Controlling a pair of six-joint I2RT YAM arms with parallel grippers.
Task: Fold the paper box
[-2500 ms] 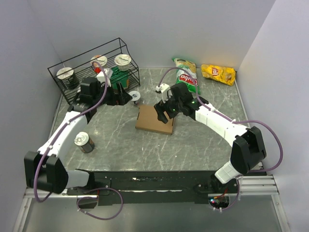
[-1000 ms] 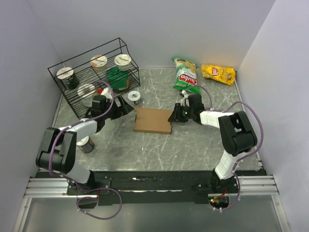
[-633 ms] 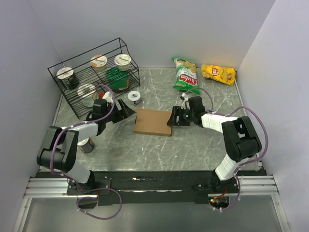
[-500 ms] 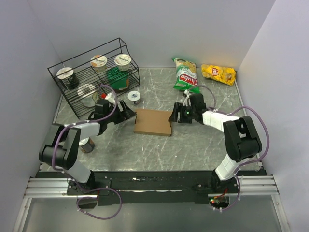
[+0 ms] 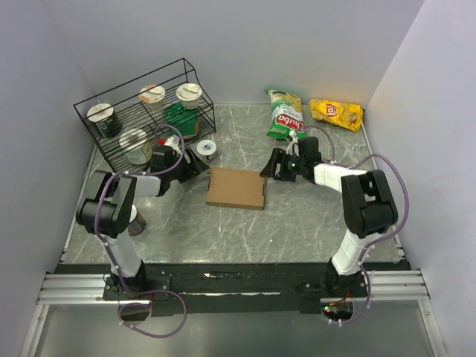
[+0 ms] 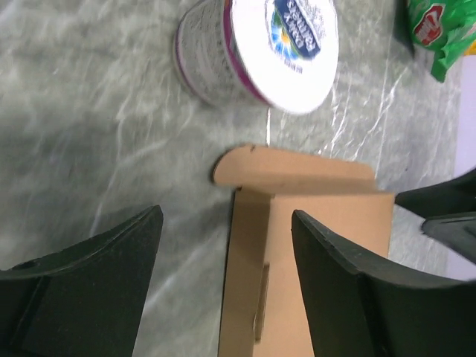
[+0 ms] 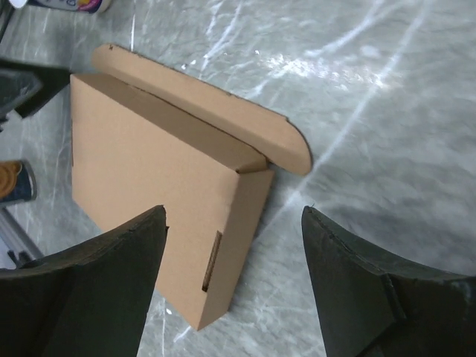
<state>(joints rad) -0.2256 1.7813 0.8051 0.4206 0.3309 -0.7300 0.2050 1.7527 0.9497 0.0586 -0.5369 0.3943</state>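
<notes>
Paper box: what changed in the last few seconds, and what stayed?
The right end effector left the top of the paper box, dropped beside its right edge and opened. The left end effector came down from the rack to its left edge, open. The paper box turned a little; the chip bags stayed put.

The paper box (image 5: 236, 187), centre of the overhead view, is plain brown cardboard, matt, unprinted and smooth-faced; the counter (image 5: 297, 223) under it is grey with white veins, stone-like, smooth with a soft sheen; the rack (image 5: 104, 149) at upper left is thin black-coated metal wire; the cup (image 6: 260, 52) at the top of the left wrist view looks like plastic, its printed lid glossy; the green bag (image 5: 286, 119) and yellow bag (image 5: 336, 113) at upper right are shiny, crinkled film; the fingers (image 6: 89, 275) of the left end effector (image 6: 223, 223) and those of the right end effector (image 7: 234, 216) are matt black plastic.
</notes>
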